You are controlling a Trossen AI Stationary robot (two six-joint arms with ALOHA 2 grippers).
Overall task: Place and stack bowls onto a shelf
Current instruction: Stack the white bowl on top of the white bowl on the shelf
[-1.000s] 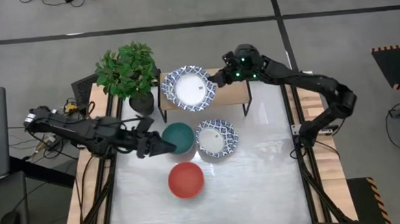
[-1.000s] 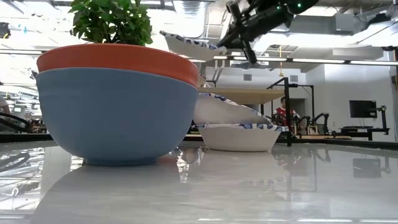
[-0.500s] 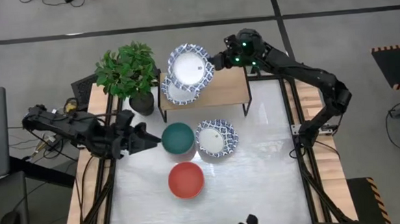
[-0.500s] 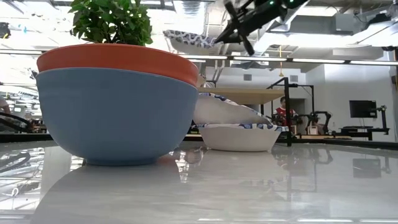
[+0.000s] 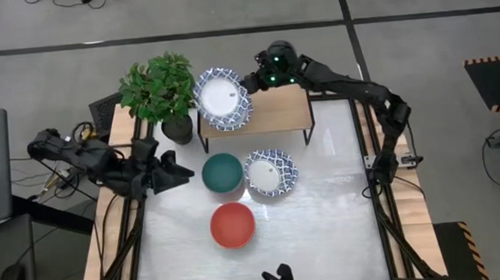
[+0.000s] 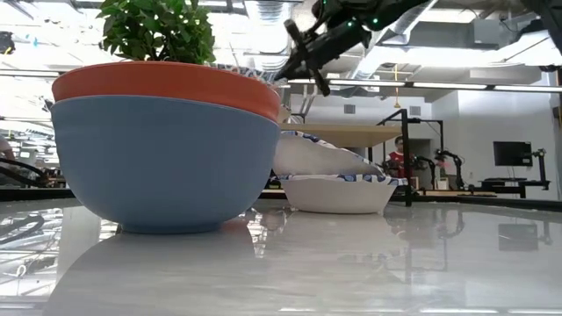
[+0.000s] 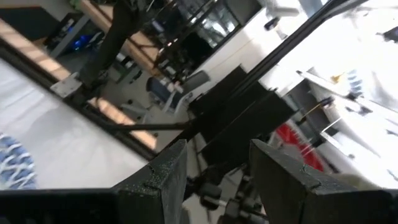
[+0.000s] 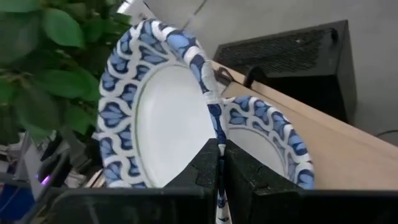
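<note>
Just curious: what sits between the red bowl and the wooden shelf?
In the high view, the teal bowl and two stacked blue-patterned bowls sit side by side between the red bowl and the shelf.

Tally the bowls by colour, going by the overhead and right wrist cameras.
Blue-patterned bowls: 4
Teal bowl: 1
Red bowl: 1
Total: 6

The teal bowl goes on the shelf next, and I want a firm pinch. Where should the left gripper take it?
Grip the teal bowl by its thin rim on the side nearest the left gripper. It sits upright and open, so one finger can go inside. Its far side sits close to the patterned bowls.
</note>
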